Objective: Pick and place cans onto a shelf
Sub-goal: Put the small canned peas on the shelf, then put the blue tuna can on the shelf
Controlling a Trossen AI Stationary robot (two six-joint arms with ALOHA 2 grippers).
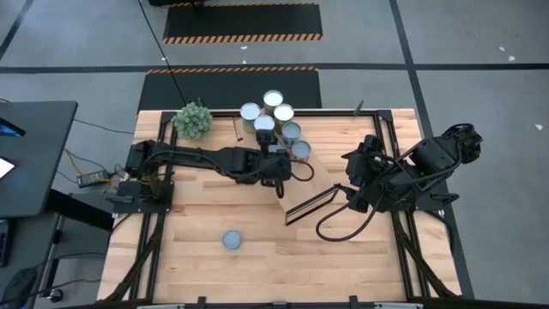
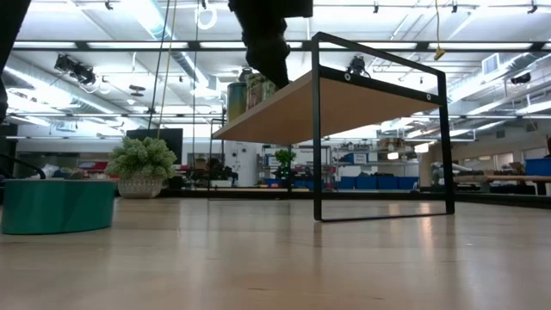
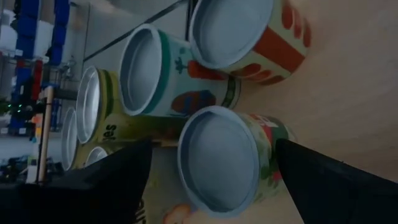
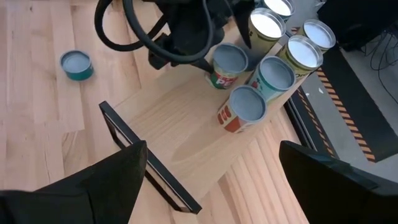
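Furthest left on the pale wooden surface [image 1: 197, 257], one short teal-sided tin with a silvery lid [image 1: 232, 239] is lying alone, not yet on the shelf. Moving right, my left claw [image 1: 276, 172] is hovering wide over the light-wood plank shelf with its dark metal frame [image 1: 319, 184], straddling a silver-topped can with a red and green label [image 3: 222, 160]; whether my fingers are touching it I cannot tell. The other labelled metal cans [image 1: 273, 112] are crowding beside it at the shelf's far end. I am judging these stiff, smooth-walled, moderately heavy, and likely slippery, so I would be squeezing the round sides at mid-height. Furthest right, my right claw [image 1: 353, 199] is waiting wide and empty by the shelf's framed end.
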